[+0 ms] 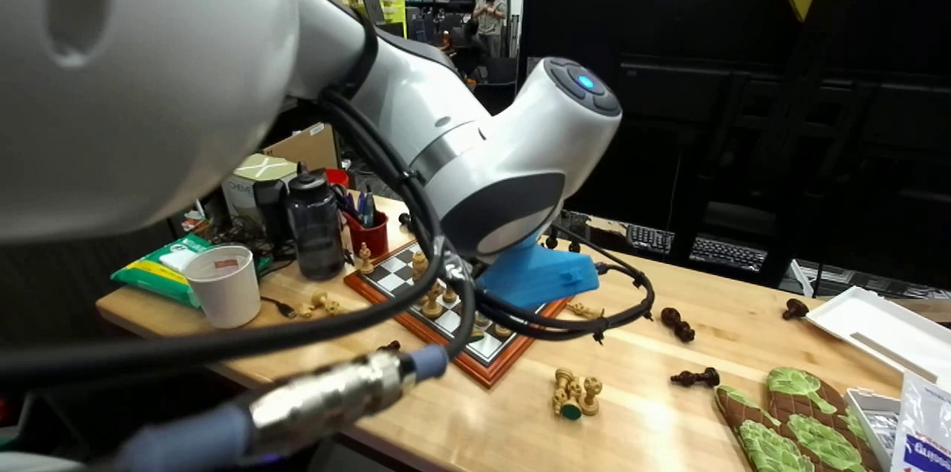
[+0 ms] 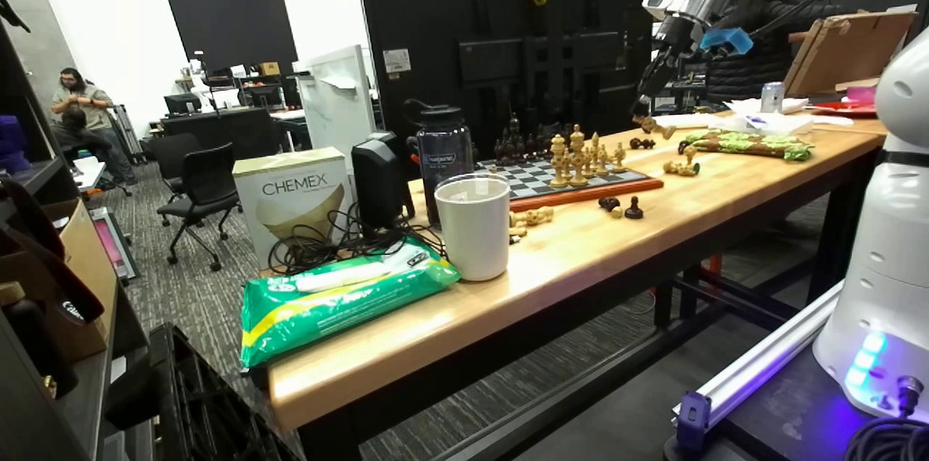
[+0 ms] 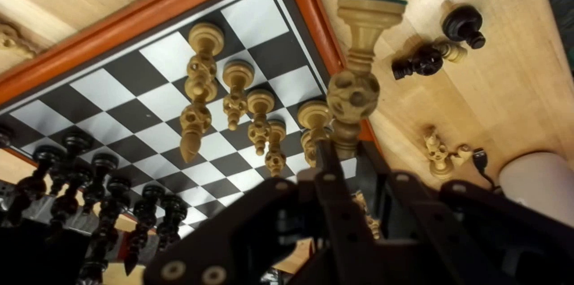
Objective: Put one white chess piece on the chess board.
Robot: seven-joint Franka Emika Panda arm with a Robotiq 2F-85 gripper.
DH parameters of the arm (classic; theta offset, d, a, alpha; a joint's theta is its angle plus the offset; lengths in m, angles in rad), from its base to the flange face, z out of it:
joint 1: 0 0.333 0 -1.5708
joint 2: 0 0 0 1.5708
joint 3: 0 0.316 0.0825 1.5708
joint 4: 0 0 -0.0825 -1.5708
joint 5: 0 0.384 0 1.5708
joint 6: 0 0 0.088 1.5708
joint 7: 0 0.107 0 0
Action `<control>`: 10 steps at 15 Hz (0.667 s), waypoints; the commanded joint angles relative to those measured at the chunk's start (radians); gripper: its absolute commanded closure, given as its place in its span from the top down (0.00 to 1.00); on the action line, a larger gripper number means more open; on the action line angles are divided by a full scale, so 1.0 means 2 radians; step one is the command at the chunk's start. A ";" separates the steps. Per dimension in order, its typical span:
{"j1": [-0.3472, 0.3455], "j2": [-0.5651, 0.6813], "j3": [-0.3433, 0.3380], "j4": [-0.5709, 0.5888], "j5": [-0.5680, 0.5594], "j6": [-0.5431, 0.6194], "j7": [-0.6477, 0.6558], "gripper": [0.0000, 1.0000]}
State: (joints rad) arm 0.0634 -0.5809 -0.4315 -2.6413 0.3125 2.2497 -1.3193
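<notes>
Black panels [image 2: 435, 18] form the background; a wooden table [image 1: 661, 431] forms the work surface. My arm [image 1: 416, 100] extends over the table and, in an exterior view, conceals the jaws. The chess board [image 3: 163, 101], bordered by a reddish-brown frame [image 3: 311, 6], lies flat on the table. Pale chess pieces [image 2: 559, 163] stand along one side of it; dark chess pieces [image 3: 105, 163] stand along the opposite side. A Chemex box [image 2: 294, 192] stands behind a green packet [image 2: 348, 294] in an exterior view, and a quilted oven mitt [image 1: 806, 412] lies well apart from both. A water bottle [image 2: 439, 149] and a white cup [image 2: 472, 236] stand near the packet.

My gripper [image 3: 350, 152] is clamped on a white chess piece [image 3: 354, 96], one jaw on each side of its narrow upper end. I hold the piece above the surface, tilted, with its green-edged base pointing away from the jaws. I cannot determine whether it is directly over the board.

Off the board, a cluster of pale chessmen [image 1: 591, 390] rests on the table near the frame. An upright dark chessman [image 2: 633, 210] stands just beside a fallen dark piece [image 2: 608, 204].
</notes>
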 commanded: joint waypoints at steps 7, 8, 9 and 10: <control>0.027 0.015 0.006 0.033 0.080 -0.107 -0.178 0.04; 0.028 0.019 0.012 0.039 0.082 -0.116 -0.183 0.04; 0.030 0.024 0.019 0.047 0.083 -0.123 -0.186 0.04; 0.029 0.030 0.026 0.055 0.085 -0.130 -0.189 0.04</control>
State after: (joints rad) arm 0.1222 -0.5657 -0.4150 -2.5884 0.4540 2.0434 -1.6333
